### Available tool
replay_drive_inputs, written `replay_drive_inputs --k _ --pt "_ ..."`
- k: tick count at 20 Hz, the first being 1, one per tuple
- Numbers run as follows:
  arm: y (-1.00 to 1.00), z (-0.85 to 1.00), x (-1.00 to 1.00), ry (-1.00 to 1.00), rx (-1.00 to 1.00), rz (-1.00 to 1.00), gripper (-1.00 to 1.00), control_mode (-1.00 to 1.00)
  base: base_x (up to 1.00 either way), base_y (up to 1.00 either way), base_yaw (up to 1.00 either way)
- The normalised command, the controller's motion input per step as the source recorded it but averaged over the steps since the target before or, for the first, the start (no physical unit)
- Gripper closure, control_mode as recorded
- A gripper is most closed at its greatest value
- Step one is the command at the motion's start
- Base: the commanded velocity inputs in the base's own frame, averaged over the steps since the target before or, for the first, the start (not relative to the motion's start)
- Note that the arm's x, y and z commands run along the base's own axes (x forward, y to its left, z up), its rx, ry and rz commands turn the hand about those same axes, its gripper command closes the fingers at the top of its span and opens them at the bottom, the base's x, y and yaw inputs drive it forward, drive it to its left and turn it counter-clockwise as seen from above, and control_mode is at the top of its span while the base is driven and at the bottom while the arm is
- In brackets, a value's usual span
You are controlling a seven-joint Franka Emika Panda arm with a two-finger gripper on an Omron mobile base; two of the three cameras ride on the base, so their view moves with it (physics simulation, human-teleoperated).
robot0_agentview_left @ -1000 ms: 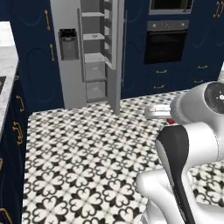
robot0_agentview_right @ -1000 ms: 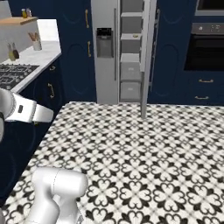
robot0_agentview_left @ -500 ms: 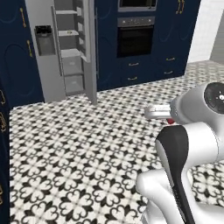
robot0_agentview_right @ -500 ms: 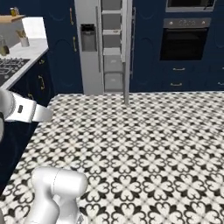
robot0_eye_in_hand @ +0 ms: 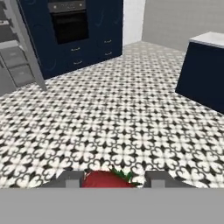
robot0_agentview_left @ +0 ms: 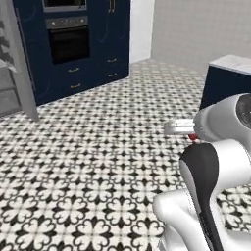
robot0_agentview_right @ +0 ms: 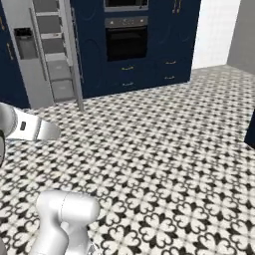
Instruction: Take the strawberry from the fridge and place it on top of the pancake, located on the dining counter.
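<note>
Tool [robot0_eye_in_hand: 113, 180] closed on strawberry [robot0_eye_in_hand: 106, 179]; red berry with green leaves sits between two grey fingers [robot0_eye_in_hand: 70, 178] at bottom centre of hand view. In left base view, tool [robot0_agentview_left: 179, 128] at centre right, red speck at its inner end. Fridge [robot0_agentview_right: 47, 55] at upper left of right base view, door open. Navy counter [robot0_eye_in_hand: 205, 74] with pale top at upper right of hand view. Black-and-white patterned floor [robot0_agentview_right: 164, 144] below.

The strawberry [robot0_eye_in_hand: 106, 179] between my grey fingers [robot0_eye_in_hand: 70, 179] is bright red with a green leafy top. The floor [robot0_agentview_left: 98, 162] below is white with a black floral pattern. The cabinets [robot0_agentview_right: 164, 40] are navy, the oven [robot0_agentview_right: 126, 42] black, the fridge [robot0_agentview_right: 50, 55] light grey.
</note>
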Motion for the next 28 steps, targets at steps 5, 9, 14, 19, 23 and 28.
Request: replay_drive_inputs --k 5,9,14,19,23,28 --pt "0.0 0.0 0.0 0.0 0.0 0.0 1.0 1.0 0.18 -0.15 -0.73" --pt "0.0 0.0 0.0 0.0 0.0 0.0 1.0 1.0 0.92 0.0 -0.58" --pt "0.0 0.0 0.0 0.0 0.0 0.0 1.0 1.0 1.0 0.04 -0.5" --pt "0.0 0.0 0.0 0.0 0.0 0.0 1.0 1.0 1.0 0.22 -0.36" --pt "0.0 0.0 0.0 0.0 0.0 0.0 1.0 1.0 1.0 0.4 -0.35" --pt "0.0 0.0 0.0 0.0 0.0 0.0 1.0 1.0 1.0 0.74 -0.39"
